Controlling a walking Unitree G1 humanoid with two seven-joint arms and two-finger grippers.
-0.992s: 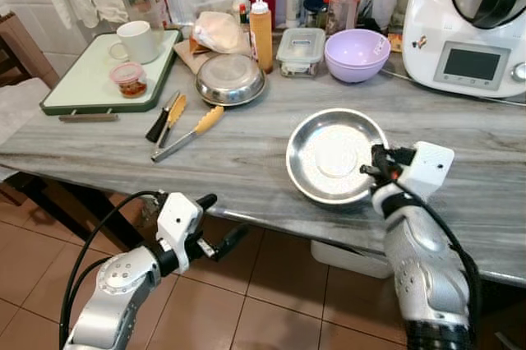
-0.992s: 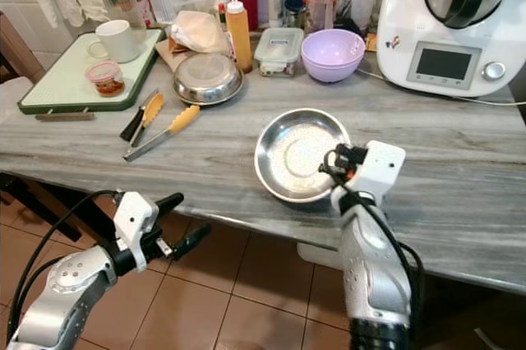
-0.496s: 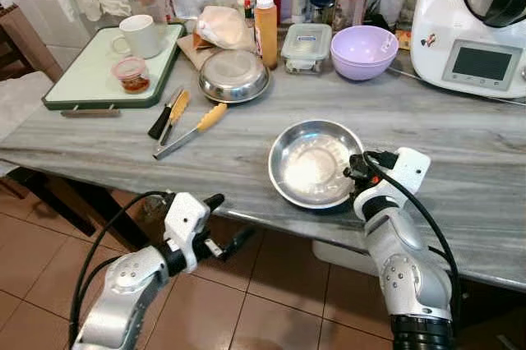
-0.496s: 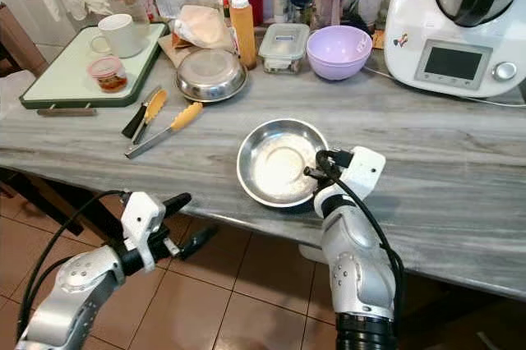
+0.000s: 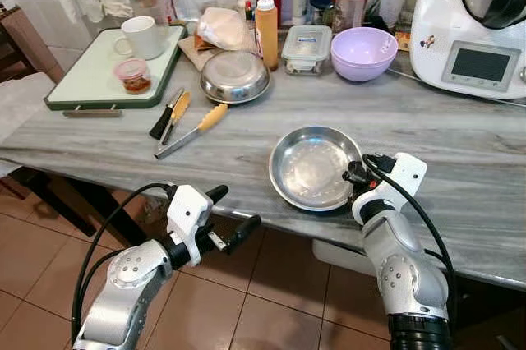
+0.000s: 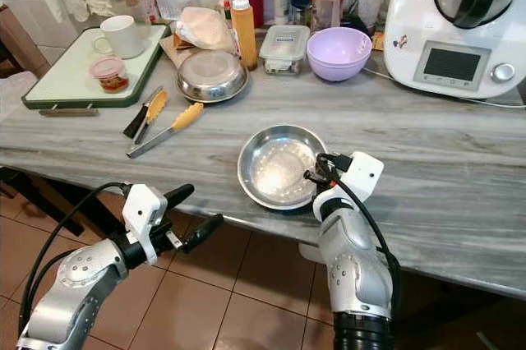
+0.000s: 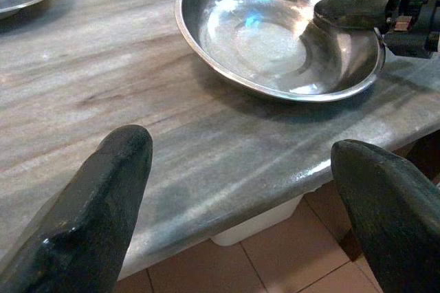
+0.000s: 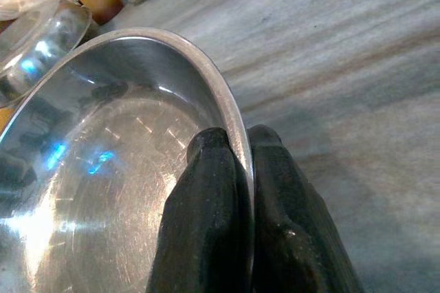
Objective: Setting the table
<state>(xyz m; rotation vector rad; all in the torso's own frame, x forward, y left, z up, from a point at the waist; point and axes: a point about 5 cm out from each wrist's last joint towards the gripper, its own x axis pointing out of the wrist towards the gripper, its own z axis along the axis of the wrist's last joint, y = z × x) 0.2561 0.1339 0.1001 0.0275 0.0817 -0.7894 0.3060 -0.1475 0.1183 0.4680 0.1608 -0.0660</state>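
Steel plate (image 5: 313, 168) in right gripper (image 5: 355, 176)

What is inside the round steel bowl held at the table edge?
The round steel bowl looks empty, bare shiny metal. One black finger of the right gripper sits inside its rim, hiding that small patch.

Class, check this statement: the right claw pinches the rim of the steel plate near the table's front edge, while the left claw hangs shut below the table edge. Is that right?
Not quite. The left claw is open, not shut: the left wrist view shows its two fingers spread wide apart. The rest holds: the right claw pinches the rim of the steel plate near the table's front edge.
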